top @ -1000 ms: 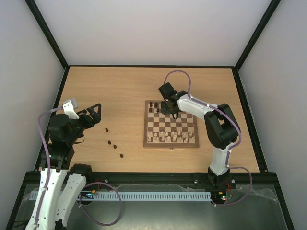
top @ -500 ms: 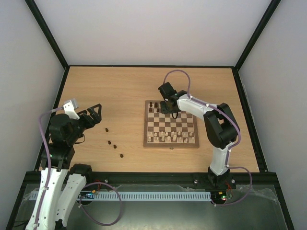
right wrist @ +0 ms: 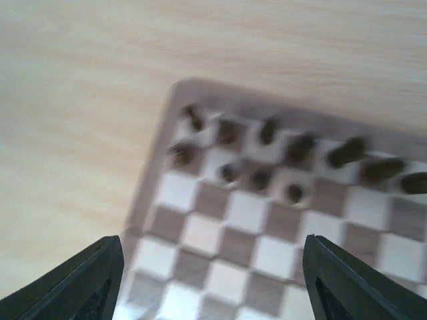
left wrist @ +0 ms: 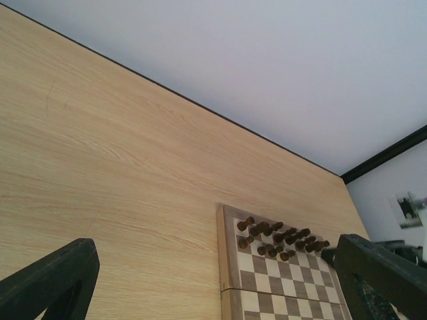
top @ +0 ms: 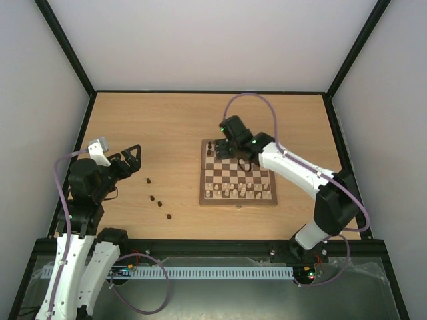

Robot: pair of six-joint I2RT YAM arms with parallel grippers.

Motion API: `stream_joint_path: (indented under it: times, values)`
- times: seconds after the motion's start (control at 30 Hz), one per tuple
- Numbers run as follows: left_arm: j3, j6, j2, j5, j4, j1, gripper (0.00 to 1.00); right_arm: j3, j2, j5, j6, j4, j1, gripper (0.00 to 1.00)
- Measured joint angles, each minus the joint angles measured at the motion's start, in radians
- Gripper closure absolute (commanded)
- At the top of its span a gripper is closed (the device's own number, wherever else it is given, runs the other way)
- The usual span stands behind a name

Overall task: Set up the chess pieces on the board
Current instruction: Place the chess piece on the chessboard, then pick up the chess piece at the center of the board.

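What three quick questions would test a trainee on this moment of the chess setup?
1. True or false: the left gripper is shut.
2. How many dark chess pieces lie loose on the table, left of the board?
3. The right gripper hovers over: A) the board's far rows, B) the board's near rows, C) bare table.
Key: 1 false, it is open and empty; 2 four; 3 A.

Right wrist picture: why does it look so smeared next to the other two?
Right wrist view: the dark chess pieces and board are smeared, probably motion blur from a moving camera; left wrist view: crisp on the same board, table grain clear; top external view: evenly lit and sharp, pieces just tiny.
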Motion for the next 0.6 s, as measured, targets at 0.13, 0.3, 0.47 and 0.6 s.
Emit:
stream_joint_path:
  times: [0.13, 0.3, 0.47, 0.6]
  values:
    - [0.0, 0.0, -0.002, 0.0, -0.001, 0.0, 0.01, -0.015, -0.015, -0.055, 0.004, 0.004, 0.162, 0.29]
    - [0.003, 0.0, -0.012, -0.001, -0.008, 0.0, 0.01, -0.023, 0.018, -0.121, 0.019, 0.009, 0.333, 0.53]
    - [0.031, -0.001, -0.025, -0.002, -0.019, 0.0, 0.0, -0.014, 0.105, -0.13, 0.035, 0.021, 0.47, 0.56]
    - [0.064, -0.004, -0.042, -0.002, -0.046, 0.0, 0.0, 0.032, 0.204, -0.127, 0.039, 0.019, 0.55, 0.56]
